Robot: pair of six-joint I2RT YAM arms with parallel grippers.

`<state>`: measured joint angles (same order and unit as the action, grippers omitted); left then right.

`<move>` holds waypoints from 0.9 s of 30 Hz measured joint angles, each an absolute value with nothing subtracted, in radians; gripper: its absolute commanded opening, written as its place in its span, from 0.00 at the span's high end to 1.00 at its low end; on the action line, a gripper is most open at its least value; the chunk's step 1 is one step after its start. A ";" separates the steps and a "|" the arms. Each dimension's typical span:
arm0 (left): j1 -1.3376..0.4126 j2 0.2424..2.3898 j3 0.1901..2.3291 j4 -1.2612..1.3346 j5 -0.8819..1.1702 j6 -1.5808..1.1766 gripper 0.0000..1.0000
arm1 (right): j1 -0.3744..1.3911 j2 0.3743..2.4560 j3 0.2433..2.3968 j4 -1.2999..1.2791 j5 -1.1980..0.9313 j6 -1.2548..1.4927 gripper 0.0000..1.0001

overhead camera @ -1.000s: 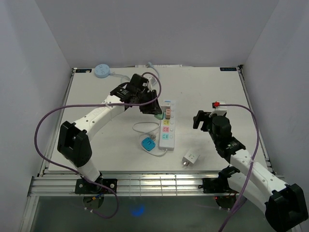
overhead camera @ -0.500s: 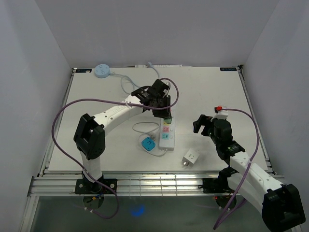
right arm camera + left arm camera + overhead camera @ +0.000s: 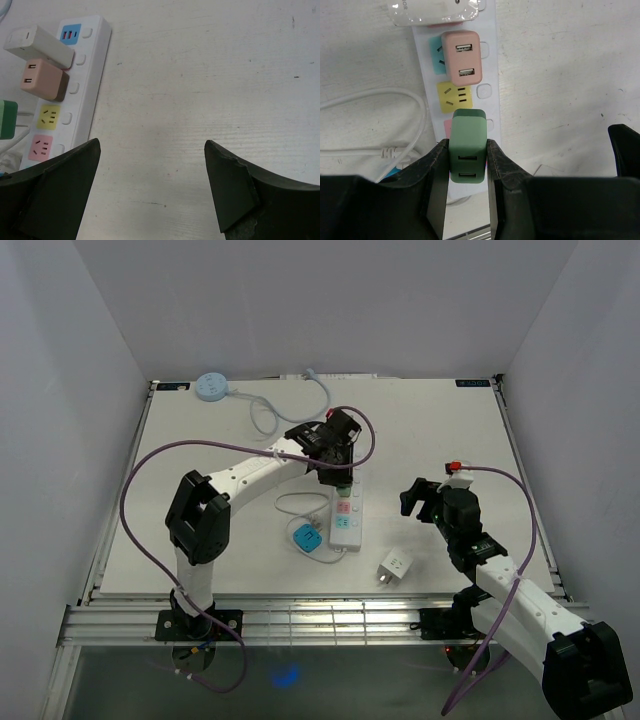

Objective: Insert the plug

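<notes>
My left gripper [image 3: 467, 142] is shut on a green plug [image 3: 468, 150], a small block with two USB slots on its back. It hangs over the white power strip [image 3: 490, 60], just below the yellow socket [image 3: 454, 96]. From the right wrist, the green plug [image 3: 7, 120] shows at the left edge with its prongs bare, pointing at the strip [image 3: 92, 65]. In the top view the left gripper [image 3: 335, 468] is over the strip's middle [image 3: 350, 525]. My right gripper [image 3: 152, 144] is open above bare table, right of the strip [image 3: 415, 495].
A pink adapter [image 3: 462, 57] and a white adapter [image 3: 435, 10] sit in the strip's upper sockets. A white cube plug [image 3: 395, 567] and a blue plug [image 3: 306, 537] with a white cable lie near the strip's near end. A round pale-blue device [image 3: 211, 386] sits at the back left.
The left arm has swung right, carrying the green plug from the strip's left side to over the strip. The right arm has barely shifted.
</notes>
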<state>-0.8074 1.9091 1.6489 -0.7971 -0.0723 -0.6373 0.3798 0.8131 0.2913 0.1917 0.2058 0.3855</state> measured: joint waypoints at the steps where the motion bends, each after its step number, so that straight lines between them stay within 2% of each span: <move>1: -0.807 1.916 1.654 -0.796 -0.072 -0.637 1.00 | 0.380 0.813 0.290 0.191 0.206 0.385 0.10; 27: -0.807 2.041 1.734 -0.822 -0.115 -0.645 1.00 | 0.372 0.805 0.282 0.199 0.195 0.386 0.11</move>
